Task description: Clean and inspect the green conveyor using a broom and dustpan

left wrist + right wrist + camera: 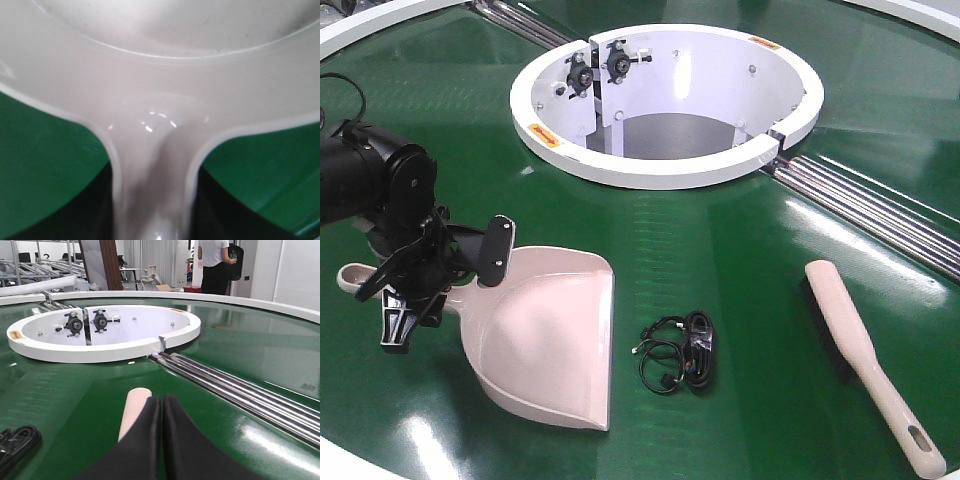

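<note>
The green conveyor [740,260] fills the front view, with its white ring hub [660,175] and steel rollers [880,210]. The pinkish-beige dustpan [545,340] lies at the left, mouth to the right. My left gripper [445,288] is low over its handle with the jaws closed on it. The left wrist view shows the handle [152,190] running between dark fingers. The broom [860,345] lies at the right, bristles to the left. My right gripper [161,399] is shut and empty, well above the table. It is out of the front view.
A coiled black cable [680,355] lies between the dustpan and the broom, and also shows in the right wrist view [15,440]. The conveyor's white outer rim [260,302] curves behind. A person [215,262] stands beyond it.
</note>
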